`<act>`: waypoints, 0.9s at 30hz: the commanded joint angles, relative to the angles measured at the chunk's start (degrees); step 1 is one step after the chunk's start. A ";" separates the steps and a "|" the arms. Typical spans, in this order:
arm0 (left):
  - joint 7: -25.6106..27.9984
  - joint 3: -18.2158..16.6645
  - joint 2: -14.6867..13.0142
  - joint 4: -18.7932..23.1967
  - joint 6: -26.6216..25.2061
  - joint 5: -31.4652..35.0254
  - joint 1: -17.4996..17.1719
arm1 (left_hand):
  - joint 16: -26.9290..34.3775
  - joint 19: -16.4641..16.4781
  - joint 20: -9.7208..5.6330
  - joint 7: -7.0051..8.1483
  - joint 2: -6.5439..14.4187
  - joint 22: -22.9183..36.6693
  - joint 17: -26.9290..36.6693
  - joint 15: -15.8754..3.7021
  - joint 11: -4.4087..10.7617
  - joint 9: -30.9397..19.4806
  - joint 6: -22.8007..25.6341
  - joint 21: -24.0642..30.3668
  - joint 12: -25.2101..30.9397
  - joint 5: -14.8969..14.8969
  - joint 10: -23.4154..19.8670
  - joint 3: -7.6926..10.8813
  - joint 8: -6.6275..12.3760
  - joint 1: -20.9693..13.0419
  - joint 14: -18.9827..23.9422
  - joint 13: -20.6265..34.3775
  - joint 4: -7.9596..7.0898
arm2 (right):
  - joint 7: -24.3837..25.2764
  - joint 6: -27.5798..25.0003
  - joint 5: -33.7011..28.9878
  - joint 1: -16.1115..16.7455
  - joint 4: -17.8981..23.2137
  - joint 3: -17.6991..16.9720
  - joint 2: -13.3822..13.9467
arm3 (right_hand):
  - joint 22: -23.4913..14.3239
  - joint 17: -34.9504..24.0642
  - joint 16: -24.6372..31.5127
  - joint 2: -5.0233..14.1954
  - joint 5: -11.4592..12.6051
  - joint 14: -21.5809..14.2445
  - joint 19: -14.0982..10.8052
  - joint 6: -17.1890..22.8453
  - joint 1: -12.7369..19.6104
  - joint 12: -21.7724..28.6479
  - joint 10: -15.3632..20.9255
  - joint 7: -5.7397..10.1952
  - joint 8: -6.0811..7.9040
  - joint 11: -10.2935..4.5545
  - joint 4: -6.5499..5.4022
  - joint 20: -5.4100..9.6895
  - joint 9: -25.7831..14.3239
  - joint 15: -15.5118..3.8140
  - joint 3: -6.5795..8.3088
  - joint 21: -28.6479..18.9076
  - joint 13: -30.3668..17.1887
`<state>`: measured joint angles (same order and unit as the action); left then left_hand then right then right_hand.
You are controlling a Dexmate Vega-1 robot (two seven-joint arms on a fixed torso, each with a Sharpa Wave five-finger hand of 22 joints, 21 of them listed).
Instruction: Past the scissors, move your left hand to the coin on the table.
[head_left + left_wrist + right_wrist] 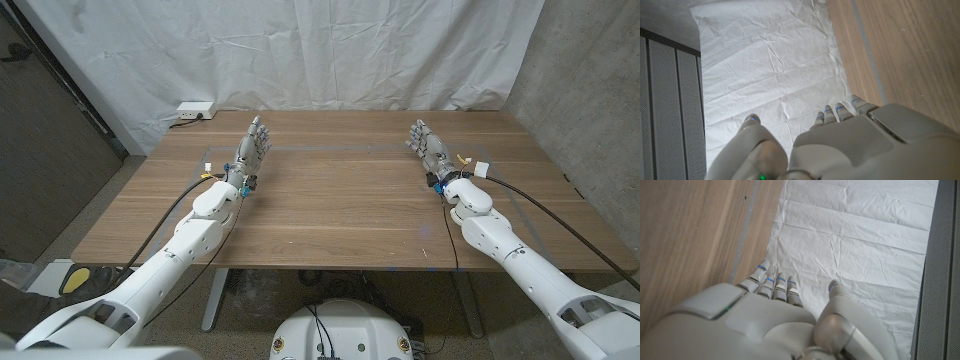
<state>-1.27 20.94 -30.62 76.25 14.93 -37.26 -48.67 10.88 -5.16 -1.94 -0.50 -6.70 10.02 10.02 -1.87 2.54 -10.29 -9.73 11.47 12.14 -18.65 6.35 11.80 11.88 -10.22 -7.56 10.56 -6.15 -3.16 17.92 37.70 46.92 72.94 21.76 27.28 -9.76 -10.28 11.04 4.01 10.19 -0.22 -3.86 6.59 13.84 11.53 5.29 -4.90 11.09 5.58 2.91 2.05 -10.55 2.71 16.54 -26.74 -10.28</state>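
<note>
Both hands idle on the table (330, 215), far side, white sheet (300, 50) behind.
Left hand (252, 150) and right hand (428, 146): fingers straight, holding nothing. Can't make out any coin or scissors on the wood.

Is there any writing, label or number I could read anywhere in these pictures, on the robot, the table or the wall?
None can be read.
The white box at the table's far corner: too small to show any print.
Left hand and right hand: only small blue marks on the fingers, no letters.
</note>
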 commanded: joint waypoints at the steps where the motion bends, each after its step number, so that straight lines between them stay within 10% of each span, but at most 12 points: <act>1: 0.39 0.00 -1.31 1.95 -2.55 -0.11 -0.05 | 0.33 -0.40 -4.29 -0.16 0.07 0.20 0.29 0.12 -0.13 -0.27 -2.03 0.39 0.34 -0.28 0.30 0.35 0.33 -0.61 -0.17 0.06 0.09 | -1.72 1.32 1.01 -1.20 -1.85 0.50 -2.08 | -0.23 -0.30 0.24 -0.07 0.40 -0.18 -0.67 0.48 0.46 0.50 0.29 -0.01 0.24 0.25 0.16 0.59 -0.22 0.54 0.38 -0.12 -0.25; 27: 0.59 -0.22 -2.39 6.24 -1.74 -0.03 -2.75 | 1.12 5.25 -4.28 -0.25 3.58 0.16 0.27 -0.22 -0.20 -0.21 6.08 1.41 1.77 -0.56 -7.40 1.61 1.66 -5.06 6.63 0.06 1.84 | -2.13 3.34 1.02 0.59 -1.50 -0.03 -1.55 | -0.26 -0.29 0.25 0.21 0.39 -0.52 -1.12 0.60 0.72 0.83 1.20 -0.03 0.20 0.37 0.56 0.55 -0.26 0.66 0.24 0.51 -0.28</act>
<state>-0.49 20.91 -31.77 80.13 13.50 -37.17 -49.90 11.68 -0.20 -1.75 -0.71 -3.17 10.01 10.01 -2.06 2.28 -10.27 -4.17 12.59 13.43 -19.09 -0.59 13.30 13.15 -14.69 -1.42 10.56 -4.65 -3.79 20.22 38.41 47.42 72.36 21.78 25.75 -9.74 -10.27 11.03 4.02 10.41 -0.40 -4.56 6.66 13.84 11.90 5.93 -4.81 11.09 6.16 3.16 2.15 -10.54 2.88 16.76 -26.45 -10.27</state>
